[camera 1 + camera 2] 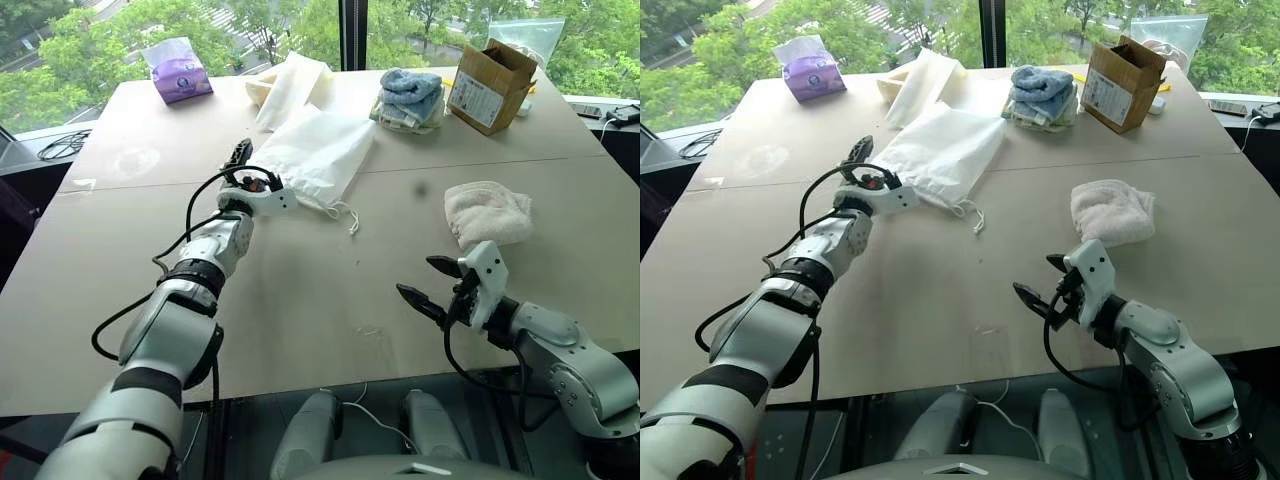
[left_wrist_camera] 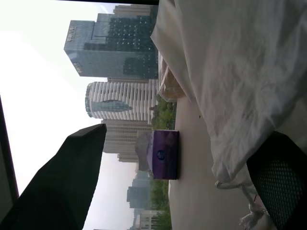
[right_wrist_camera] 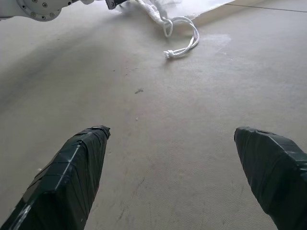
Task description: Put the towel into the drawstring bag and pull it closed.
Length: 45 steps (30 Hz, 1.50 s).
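A: Where do things lie on the bench (image 1: 300, 300)?

B: The drawstring bag (image 1: 315, 150) lies flat mid-bench, its cord loops (image 1: 345, 212) trailing off the near corner. The towel (image 1: 487, 212) sits well apart, on the robot's right. It is not yet in the bag.

A: And the arms?

B: The left gripper (image 1: 240, 160) is just beside the bag's near-left edge, fingers (image 2: 62, 182) spread and grasping nothing. The right gripper (image 1: 428, 280) hovers over bare bench short of the towel, likewise released and empty.

A: What could go wrong?

B: The fabric looks thin and limp. A finger closing at that edge would likely pinch both layers together and seal the mouth instead of opening it. It could also catch the cord and drag the whole pouch along.

A: Any obstacles?

B: Beyond the bag lie a flat cream cloth (image 1: 290, 85) and a stack of blue and pale towels (image 1: 410, 98), near enough for a shoved bag to crumple against. A purple tissue pack (image 1: 180, 72) and a cardboard box (image 1: 488, 85) sit near the far edge.

A: Open room?

B: Plenty between bag and towel, and on the near bench.
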{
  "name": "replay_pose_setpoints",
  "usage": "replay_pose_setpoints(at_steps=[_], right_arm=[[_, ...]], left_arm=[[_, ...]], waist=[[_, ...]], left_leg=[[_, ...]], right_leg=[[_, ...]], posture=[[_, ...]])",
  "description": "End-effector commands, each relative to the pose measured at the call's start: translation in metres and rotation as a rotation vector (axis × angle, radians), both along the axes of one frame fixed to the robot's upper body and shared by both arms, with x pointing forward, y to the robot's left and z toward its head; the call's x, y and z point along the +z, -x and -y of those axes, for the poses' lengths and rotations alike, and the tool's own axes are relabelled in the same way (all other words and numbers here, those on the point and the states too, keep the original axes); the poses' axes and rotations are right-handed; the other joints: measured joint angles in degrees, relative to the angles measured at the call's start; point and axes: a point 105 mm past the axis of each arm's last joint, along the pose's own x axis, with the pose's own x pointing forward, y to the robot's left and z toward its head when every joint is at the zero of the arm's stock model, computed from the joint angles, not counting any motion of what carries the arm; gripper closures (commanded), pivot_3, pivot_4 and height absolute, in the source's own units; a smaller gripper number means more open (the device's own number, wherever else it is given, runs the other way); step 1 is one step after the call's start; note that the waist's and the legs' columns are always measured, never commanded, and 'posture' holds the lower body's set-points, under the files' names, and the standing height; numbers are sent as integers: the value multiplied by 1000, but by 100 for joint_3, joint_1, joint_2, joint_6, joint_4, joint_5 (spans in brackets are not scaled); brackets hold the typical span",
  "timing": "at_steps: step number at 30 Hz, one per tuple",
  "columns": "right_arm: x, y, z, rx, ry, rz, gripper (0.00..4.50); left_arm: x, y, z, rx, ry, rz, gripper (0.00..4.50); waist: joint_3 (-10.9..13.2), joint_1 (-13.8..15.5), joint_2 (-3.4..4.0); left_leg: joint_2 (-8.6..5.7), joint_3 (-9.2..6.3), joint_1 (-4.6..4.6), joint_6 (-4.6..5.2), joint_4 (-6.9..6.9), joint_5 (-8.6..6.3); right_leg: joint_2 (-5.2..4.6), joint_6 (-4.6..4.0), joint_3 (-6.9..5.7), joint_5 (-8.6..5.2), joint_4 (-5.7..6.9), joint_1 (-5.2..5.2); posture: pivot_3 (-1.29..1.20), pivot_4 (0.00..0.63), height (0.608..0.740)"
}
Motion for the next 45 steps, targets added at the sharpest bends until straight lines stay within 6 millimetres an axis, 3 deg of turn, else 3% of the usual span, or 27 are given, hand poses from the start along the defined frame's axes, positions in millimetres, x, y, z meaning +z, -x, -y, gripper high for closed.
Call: replay_pose_setpoints(at_steps=[1,4,12,17,22,25,28,31,32,36,41,45], right_arm=[[15,1,-1,9,-11,58,0],[15,2,-1,9,-9,58,0],[15,-1,0,7,-6,62,0],[18,-3,3,3,2,76,0],[35,-14,20,-36,35,146,0],[56,-28,37,-106,45,222,0],[84,-44,60,-206,39,316,0],[98,-57,81,-274,56,338,0],[98,-60,88,-291,84,328,0],[82,-78,110,-388,203,264,0],[57,-100,133,-558,141,125,0],[32,-115,144,-655,-101,-67,0]], left_arm=[[1,-3,7,-45,-1,-59,13],[3,-4,5,-54,-17,-78,775],[3,-3,-4,-76,11,-196,4389],[1,3,3,-173,64,-368,4389],[16,8,13,-237,183,-468,4389],[35,13,21,-279,225,-517,3202],[67,12,26,-289,223,-449,1696],[97,7,27,-258,268,-371,195],[105,6,26,-244,283,-348,33],[126,3,21,-164,443,-331,33],[139,5,20,-113,583,-329,33],[139,5,13,-27,709,-350,33]], waist=[[0,-4,0],[0,-1,0],[-2,-48,0],[-3,-134,0],[-3,-142,0],[-2,-147,0],[-2,-153,0],[-2,-151,0],[-2,-151,0],[-2,-157,0],[-1,-221,2],[-1,-277,2]], left_leg=[[0,0,0,0,0,0],[0,-1,0,0,1,0],[0,-1,1,0,2,0],[0,0,2,0,3,0],[1,-2,-1,1,4,0],[3,-4,-2,1,5,0],[3,-4,-2,0,5,0],[3,-4,-2,1,5,0],[3,-4,-2,1,5,0],[2,-3,-2,1,4,0],[6,0,0,1,6,1],[5,1,-2,1,5,1]], right_leg=[[0,0,0,0,0,0],[0,0,-1,0,1,0],[1,0,-1,0,3,0],[1,0,0,0,4,1],[1,0,0,0,3,0],[2,0,-2,0,3,0],[2,0,-1,0,3,0],[2,0,-2,0,3,0],[2,0,-2,0,3,0],[2,0,-3,0,3,0],[5,0,3,0,9,-1],[1,0,6,0,9,-2]], posture=[[0,150,740],[0,150,740],[0,150,740],[0,150,740],[0,150,740],[0,150,740],[0,150,740],[0,150,740],[0,150,740],[0,150,740],[0,150,740],[0,150,740]])
